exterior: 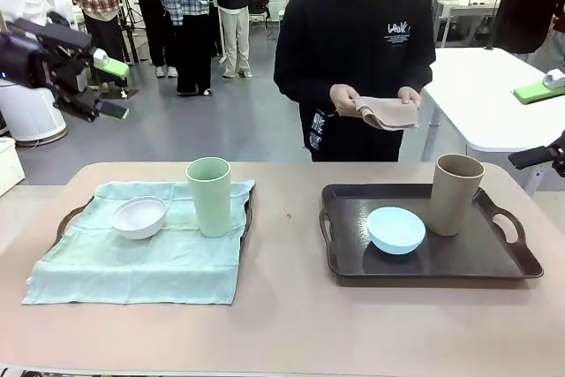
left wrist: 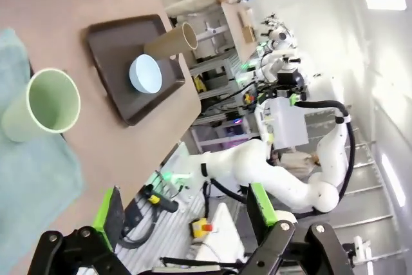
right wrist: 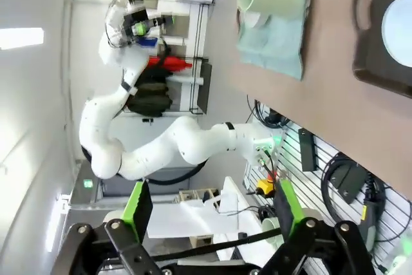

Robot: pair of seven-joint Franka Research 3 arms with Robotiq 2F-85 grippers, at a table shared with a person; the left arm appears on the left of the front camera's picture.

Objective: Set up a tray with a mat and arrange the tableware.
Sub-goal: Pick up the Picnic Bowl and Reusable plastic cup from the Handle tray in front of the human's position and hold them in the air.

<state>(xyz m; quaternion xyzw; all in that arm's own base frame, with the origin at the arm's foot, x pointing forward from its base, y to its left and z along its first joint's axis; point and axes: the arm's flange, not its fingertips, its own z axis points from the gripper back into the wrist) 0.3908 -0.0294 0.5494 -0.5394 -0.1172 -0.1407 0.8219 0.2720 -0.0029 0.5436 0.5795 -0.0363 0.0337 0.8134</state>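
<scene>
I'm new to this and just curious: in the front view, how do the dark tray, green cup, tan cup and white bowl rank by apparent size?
1. dark tray, clearly largest.
2. green cup and tan cup, too alike to rank.
3. white bowl, smallest.

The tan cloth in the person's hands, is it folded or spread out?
Folded: the tan cloth is a small bundle with stacked layers, not a flat sheet.
</scene>
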